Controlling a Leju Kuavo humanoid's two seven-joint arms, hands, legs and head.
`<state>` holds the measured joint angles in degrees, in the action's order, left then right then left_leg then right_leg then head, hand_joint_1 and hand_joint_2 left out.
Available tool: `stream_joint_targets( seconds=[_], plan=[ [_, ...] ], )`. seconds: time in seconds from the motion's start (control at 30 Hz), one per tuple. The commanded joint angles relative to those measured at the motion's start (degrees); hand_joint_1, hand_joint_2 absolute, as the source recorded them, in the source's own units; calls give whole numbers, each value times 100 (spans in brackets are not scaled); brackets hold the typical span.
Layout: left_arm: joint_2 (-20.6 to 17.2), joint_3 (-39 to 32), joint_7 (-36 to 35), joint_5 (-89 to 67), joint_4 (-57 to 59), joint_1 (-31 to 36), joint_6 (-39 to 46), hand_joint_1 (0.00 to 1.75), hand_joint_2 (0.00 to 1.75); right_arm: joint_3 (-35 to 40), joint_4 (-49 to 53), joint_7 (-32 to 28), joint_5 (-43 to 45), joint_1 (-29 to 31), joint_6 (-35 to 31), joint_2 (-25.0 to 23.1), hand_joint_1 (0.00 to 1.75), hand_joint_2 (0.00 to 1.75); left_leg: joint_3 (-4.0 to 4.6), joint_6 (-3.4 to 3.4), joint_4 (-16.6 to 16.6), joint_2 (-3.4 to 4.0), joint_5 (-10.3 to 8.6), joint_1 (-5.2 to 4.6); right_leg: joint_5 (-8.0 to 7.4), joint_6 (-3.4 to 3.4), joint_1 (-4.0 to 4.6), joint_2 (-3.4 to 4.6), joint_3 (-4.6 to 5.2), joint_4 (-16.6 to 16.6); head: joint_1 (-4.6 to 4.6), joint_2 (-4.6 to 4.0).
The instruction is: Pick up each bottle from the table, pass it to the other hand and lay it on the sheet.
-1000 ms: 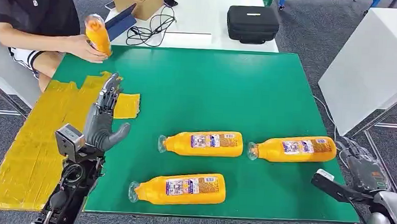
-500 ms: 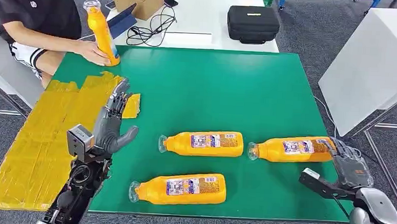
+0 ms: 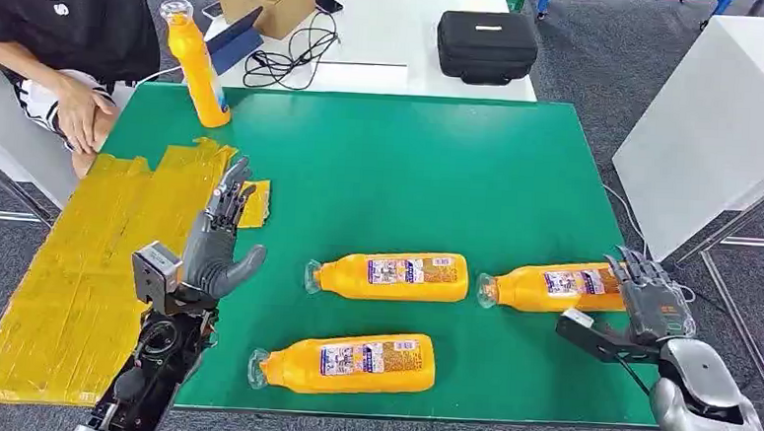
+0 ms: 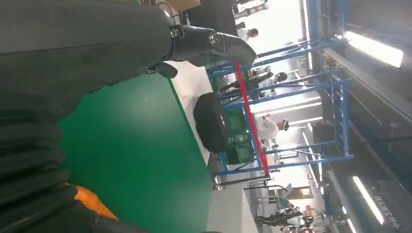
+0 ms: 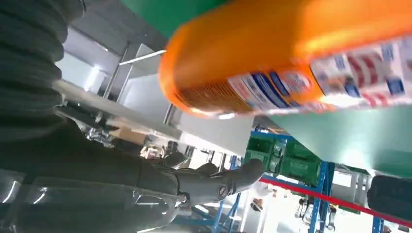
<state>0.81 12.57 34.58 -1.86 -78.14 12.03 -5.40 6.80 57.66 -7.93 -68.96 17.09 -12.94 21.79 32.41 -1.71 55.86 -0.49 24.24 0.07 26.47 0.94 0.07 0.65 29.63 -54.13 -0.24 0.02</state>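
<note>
My right hand (image 3: 650, 299) is spread wide at the base of the far-right bottle (image 3: 552, 286), holding nothing. My left hand (image 3: 217, 236) hangs empty, fingers apart, by the yellow sheet (image 3: 80, 259). Two more bottles lie mid-table.

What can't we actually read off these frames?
- Right hand contact with the rightmost bottle: in the head view the fingers cover its base; the right wrist view is too close and blurred.
- Bottle label text: too small in the head view, blurred in the right wrist view.
- Left hand palm side: faces away in the head view.
- Yellow sheet: near right part hidden by the left arm in the head view.
</note>
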Motion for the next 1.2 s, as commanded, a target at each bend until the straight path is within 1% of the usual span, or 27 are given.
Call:
stream_joint_targets(
  seconds=[0.03, 0.1, 0.13, 0.2, 0.23, 0.3, 0.33, 0.37, 0.4, 0.47, 0.5, 0.6, 0.63, 0.67, 0.77, 0.83, 0.93, 0.97, 1.0, 1.1, 1.2],
  plan=[
    [38, 22, -44, 145, 617, 216, -31, 0, 175, 746, -1209, 180, -103, 1087, 57, -331, 0, 175, -19, 6, -4, 22, 8, 4, -1, 3, 3, 15, -15, 8, 0, 0],
    [33, -12, -55, 172, 616, 216, -28, 0, 175, 895, -1405, 240, -148, 1265, 80, -401, 0, 175, -11, 4, -2, 20, 5, 1, -2, 2, 1, 16, -6, 4, 0, 0],
    [24, -41, -63, 196, 592, 199, -26, 0, 175, 985, -1510, 330, -207, 1347, 132, -434, 0, 175, -21, 7, -1, 30, 10, 3, -1, 3, 2, 23, -14, 4, 0, 0],
    [11, -64, -63, 210, 558, 171, -22, 0, 175, 1007, -1665, 424, -227, 1426, 244, -482, 0, 175, -12, 5, -3, 21, 4, 2, -3, 2, 2, 16, -7, 4, 0, 0],
    [-3, -71, -63, 209, 560, 159, -21, 0, 175, 1009, -1670, 429, -229, 1433, 245, -489, 0, 175, -22, 8, -2, 31, 9, 4, -2, 3, 4, 21, -15, 5, 0, 0],
    [2, -78, -63, 209, 528, 143, -20, 0, 175, 1018, -1735, 452, -240, 1456, 230, -488, 0, 175, -12, 5, -3, 14, 3, 4, -2, 2, 4, 9, -9, 6, 0, 0],
    [10, -93, -63, 210, 519, 135, -17, 0, 175, 1060, -1830, 480, -286, 1497, 275, -478, 0, 175, -31, 12, 0, 25, 13, 9, 2, 4, 9, 12, -27, 8, -2, 0],
    [17, -119, -63, 216, 499, 110, -12, 0, 175, 1038, -2008, 501, -233, 1573, 423, -506, 0, 175, -23, 8, -1, 16, 9, 5, 3, 4, 5, 7, -20, 5, 0, 0],
    [24, -146, -63, 215, 487, 84, -5, 0, 175, 1011, -2252, 453, -112, 1681, 703, -536, 0, 175, -14, 4, -3, 10, 4, 3, 0, 3, 3, 7, -11, 5, 0, 0],
    [39, -160, -59, 222, 514, 62, -17, 0, 175, 957, -2666, 311, 206, 1847, 1388, -555, 0, 175, -11, 2, -3, 12, 3, 1, -1, 3, 2, 9, -9, 4, 0, 0],
    [56, -134, -53, 228, 553, 77, -29, 0, 175, 936, -2901, 337, 315, 1930, 1776, -528, 0, 175, -20, 4, -3, 17, 7, 2, 1, 5, 3, 11, -17, 5, 0, 0],
    [75, -123, -53, 225, 568, 87, -23, 0, 175, 936, -2937, 331, 318, 1927, 1780, -499, 0, 175, -21, 4, -2, 7, 7, 3, 3, 6, 3, 0, -23, 7, 0, 0],
    [92, -74, -53, 227, 660, 158, -23, 0, 175, 954, -3330, 414, 446, 2081, 2480, -508, 0, 175, -21, 3, -5, 5, 4, 4, 1, 4, 5, 0, -22, 10, 0, 0],
    [122, -58, -56, 229, 718, 225, -25, 0, 175, 1011, -3388, 408, 467, 2094, 2645, -472, 0, 175, -28, 4, -6, 4, 4, 6, 1, 5, 6, -4, -31, 14, 0, 0],
    [140, -34, -136, 265, 720, 328, 1, 0, 175, 984, -3535, 392, 599, 2072, 2610, -490, 0, 175, -28, 7, 1, -16, 4, 10, 4, 8, 10, -27, -40, 13, 0, 0],
    [136, -40, -166, 287, 694, 345, 10, 0, 175, 1001, -3570, 373, 629, 2067, 2657, -526, 0, 175, -36, 5, -5, -11, 0, 13, -2, 4, 12, -20, -43, 21, 2, 0],
    [133, -44, -190, 302, 669, 360, 8, 0, 175, 1018, -3567, 385, 629, 2074, 2656, -544, 0, 175, -53, 7, -5, -22, -2, 11, 1, 5, 9, -30, -62, 20, 4, 0],
    [118, -19, -209, 312, 671, 379, 10, 0, 175, 1063, -3549, 316, 648, 2058, 2575, -549, 155, 175, -54, 5, -3, -5, -1, 11, -3, 3, 10, -11, -60, 18, -2, 0],
    [118, -7, -215, 317, 679, 394, 13, 0, 175, 1085, -3541, 215, 715, 2037, 2538, -549, 175, 175, -55, 7, -4, -6, -2, 13, -4, 3, 12, -16, -63, 19, 2, 0],
    [142, -7, -229, 314, 698, 387, 17, 0, 175, 1098, -3428, 164, 774, 1925, 2342, -530, 175, 175, -69, 4, -3, -10, -3, 10, -2, 1, 10, -17, -75, 16, 0, 0],
    [156, -4, -232, 312, 704, 375, 16, 0, 175, 1110, -3403, 161, 775, 1924, 2311, -520, 175, 175, -75, 6, -6, -11, -6, 12, -5, 3, 12, -22, -82, 21, 4, 0]
  ],
)
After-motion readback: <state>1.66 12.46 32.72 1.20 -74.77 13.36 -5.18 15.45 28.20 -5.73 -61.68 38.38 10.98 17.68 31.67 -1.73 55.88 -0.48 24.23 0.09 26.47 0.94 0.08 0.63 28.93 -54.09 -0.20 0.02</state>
